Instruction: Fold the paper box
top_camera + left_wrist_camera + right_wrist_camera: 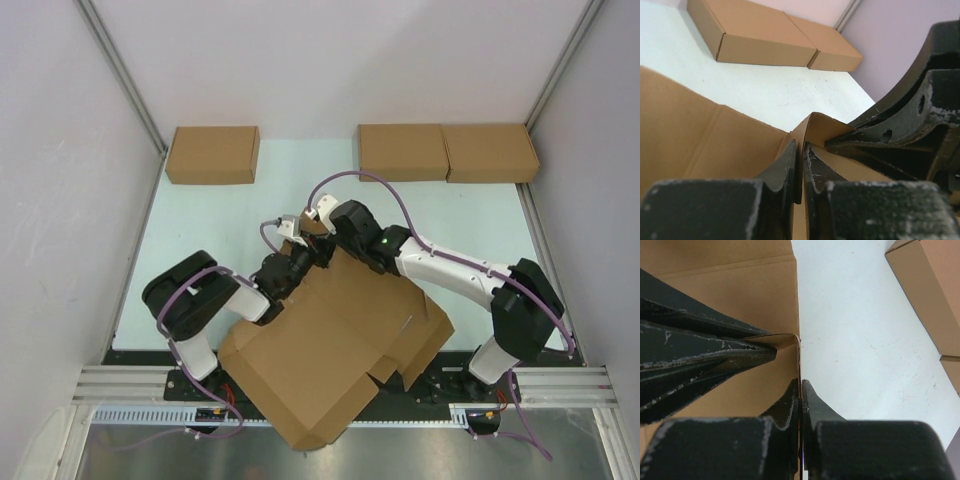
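I have both claws clamped shut on the paper box (330,350), which lies at the near edge of the table (200,235) and overhangs the arm bases. The left gripper (801,152) pinches a raised flap edge, and the right gripper (800,390) pinches the thin wall just beside it, at the far corner. I judge this fold wants both wrists turning together along the crease, gently, so nothing tears. The table is pale green, white panels (60,150) wall it in, and three closed boxes (212,154) line the far edge.
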`<state>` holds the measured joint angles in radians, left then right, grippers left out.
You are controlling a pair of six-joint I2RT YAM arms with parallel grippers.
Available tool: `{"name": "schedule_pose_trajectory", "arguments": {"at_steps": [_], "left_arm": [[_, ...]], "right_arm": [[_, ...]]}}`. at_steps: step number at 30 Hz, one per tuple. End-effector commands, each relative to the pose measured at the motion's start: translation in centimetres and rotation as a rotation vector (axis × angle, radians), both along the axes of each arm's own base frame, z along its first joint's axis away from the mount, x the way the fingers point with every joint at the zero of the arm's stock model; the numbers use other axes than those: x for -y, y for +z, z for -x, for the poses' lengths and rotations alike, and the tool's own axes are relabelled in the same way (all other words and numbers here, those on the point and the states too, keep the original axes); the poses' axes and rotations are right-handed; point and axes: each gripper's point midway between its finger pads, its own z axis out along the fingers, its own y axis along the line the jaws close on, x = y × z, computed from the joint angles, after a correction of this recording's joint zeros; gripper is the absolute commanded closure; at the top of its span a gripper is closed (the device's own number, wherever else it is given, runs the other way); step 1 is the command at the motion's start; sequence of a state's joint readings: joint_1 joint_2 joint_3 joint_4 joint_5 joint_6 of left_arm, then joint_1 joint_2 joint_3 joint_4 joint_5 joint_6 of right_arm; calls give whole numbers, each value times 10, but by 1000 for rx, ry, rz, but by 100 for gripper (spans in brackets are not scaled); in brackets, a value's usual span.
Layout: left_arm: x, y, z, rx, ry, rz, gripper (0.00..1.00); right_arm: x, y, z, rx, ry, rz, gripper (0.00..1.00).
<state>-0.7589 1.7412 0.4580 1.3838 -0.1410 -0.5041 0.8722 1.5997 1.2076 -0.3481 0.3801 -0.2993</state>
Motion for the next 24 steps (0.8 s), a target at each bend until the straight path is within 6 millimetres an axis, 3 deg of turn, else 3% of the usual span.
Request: {"name": "schedule_pose_trajectory", "arguments": {"at_steps": [1,3,6,7,8,9,10,11,13,15,16,17,19,20,24], "left_arm": [[-13,76,5,155,64,316,86],[-20,84,7,181,85,310,81],[-40,96,8,248,149,242,59],[-51,108,10,288,175,220,45],[-56,112,10,301,188,199,39],[-60,106,7,293,203,130,34],[-73,121,9,322,230,129,27],[-77,115,7,304,245,81,25],[-97,130,10,342,294,55,23],[-106,118,9,304,316,-26,22],[-112,128,12,303,332,-24,23],[-113,103,10,218,328,-112,23],[-118,93,15,147,329,-115,26],[-119,68,18,66,318,-166,27],[-123,17,35,-151,306,-81,31]], "right_arm": [[-8,28,-12,86,-46,-87,100],[-7,29,-12,89,-45,-76,100],[-3,32,-11,100,-35,-54,100],[-2,34,-11,107,-37,-50,100],[0,34,-10,109,-36,-39,100],[2,36,-10,116,-34,-29,100],[3,38,-10,121,-34,-23,100],[5,38,-10,122,-35,-16,100],[8,42,-10,132,-40,-10,100],[10,43,-10,134,-37,3,100],[12,45,-9,140,-42,5,100],[12,46,-8,140,-40,8,100],[16,49,-8,146,-49,10,100],[17,50,-7,145,-49,9,100],[20,52,-5,140,-55,7,100]]}}
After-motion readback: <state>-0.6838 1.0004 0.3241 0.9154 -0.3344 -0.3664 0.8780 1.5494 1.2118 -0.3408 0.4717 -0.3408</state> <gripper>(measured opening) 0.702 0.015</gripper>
